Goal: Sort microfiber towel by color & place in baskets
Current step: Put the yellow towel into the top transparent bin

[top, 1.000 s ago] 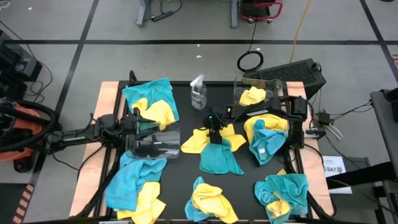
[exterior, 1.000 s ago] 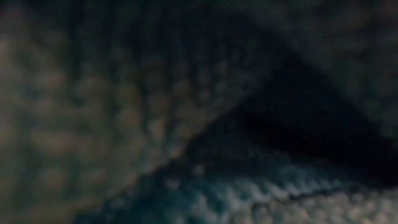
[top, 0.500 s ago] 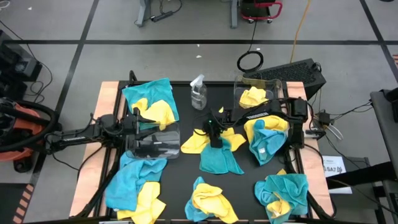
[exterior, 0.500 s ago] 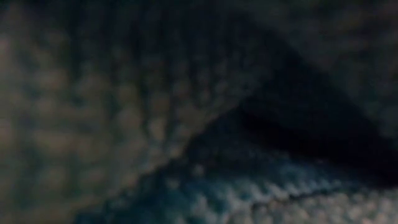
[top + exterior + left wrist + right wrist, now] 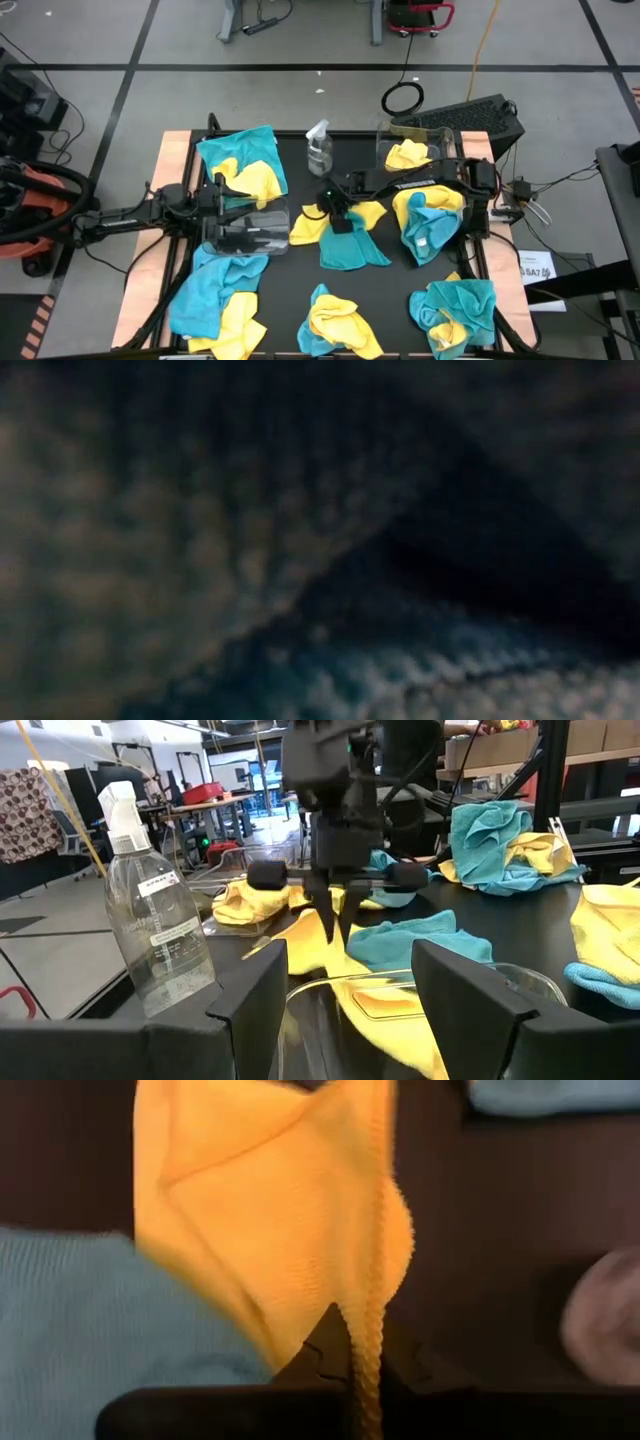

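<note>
Seen from above, a black desk [image 5: 300,280] is shown strewn with yellow and teal-blue microfiber towels in mixed heaps at its corners and along its near edge. Near the middle, the right tool [image 5: 338,214] is seen pressed together on a yellow towel [image 5: 312,226], which lies partly over a teal towel [image 5: 352,250]. A clear basket [image 5: 247,226] is placed at the desk's left side, and the left tool [image 5: 222,192] is held just over its far rim, with its fingers apart and nothing between them. A second clear basket [image 5: 412,147] stands at the far right and holds a yellow cloth [image 5: 406,155]. A clear spray bottle [image 5: 319,150] stands between the two far heaps. In the low view, only a blurred close weave of cloth is shown, dark above and bluish below. In the left wrist view, the left tool's two dark fingers [image 5: 250,995] are seen spread over the clear basket's rim [image 5: 520,982]; beyond them the right tool [image 5: 337,925] is seen pinching the yellow towel [image 5: 300,935] upward from the desk, beside the teal towel [image 5: 410,938] and the spray bottle [image 5: 155,935]. In the right wrist view, the yellow towel [image 5: 280,1220] is shown clamped between the closed dark fingertips [image 5: 330,1350], hanging as a fold over the teal towel [image 5: 90,1330].
</note>
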Robot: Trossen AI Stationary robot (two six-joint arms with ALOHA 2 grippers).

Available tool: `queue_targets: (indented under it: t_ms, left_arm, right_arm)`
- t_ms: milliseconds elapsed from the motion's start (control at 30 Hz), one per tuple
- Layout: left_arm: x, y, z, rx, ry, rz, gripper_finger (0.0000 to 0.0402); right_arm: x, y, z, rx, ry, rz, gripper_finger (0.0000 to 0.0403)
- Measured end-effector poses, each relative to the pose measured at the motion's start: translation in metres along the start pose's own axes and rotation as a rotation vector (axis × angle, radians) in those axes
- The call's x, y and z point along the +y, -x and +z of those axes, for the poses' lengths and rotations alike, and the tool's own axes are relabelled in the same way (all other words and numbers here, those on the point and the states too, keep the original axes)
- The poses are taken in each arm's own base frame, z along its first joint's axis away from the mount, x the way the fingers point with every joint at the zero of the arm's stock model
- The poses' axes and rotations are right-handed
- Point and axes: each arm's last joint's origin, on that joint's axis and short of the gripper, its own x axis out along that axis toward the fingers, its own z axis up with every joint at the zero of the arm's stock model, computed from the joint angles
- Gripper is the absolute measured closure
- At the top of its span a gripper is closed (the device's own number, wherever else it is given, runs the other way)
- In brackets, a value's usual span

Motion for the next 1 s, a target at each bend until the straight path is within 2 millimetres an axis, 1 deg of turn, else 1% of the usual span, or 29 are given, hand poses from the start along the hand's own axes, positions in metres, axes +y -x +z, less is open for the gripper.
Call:
queue_targets:
  t_ms: [167,267,467,567,633,900,1000]
  left_arm:
    - [0.000,0.000,0.000,0.001,0.000,0.001,0.0181]
    - [0.000,0.000,0.000,0.004,0.000,0.001,0.0181]
    - [0.000,0.000,-0.001,0.008,0.000,0.003,0.0181]
    - [0.000,-0.001,-0.001,0.010,0.000,0.003,0.0181]
    - [0.000,-0.001,-0.001,0.013,0.000,0.002,0.0181]
    - [0.000,-0.001,-0.001,0.013,0.000,0.002,0.0181]
    - [0.000,-0.001,-0.001,0.013,0.000,0.002,0.0181]
  right_arm:
    - [-0.003,0.024,0.017,-0.042,0.034,-0.042,0.0402]
    - [-0.004,0.033,0.019,-0.022,0.041,-0.056,0.0402]
    - [-0.007,0.070,0.027,-0.096,0.037,-0.099,0.0403]
    - [-0.009,0.092,0.029,-0.142,0.035,-0.119,0.0403]
    - [-0.009,0.111,0.029,-0.184,0.033,-0.148,0.0403]
    - [-0.013,0.176,0.024,-0.290,0.005,-0.346,0.0403]
    - [-0.014,0.196,0.020,-0.315,-0.005,-0.413,0.0403]
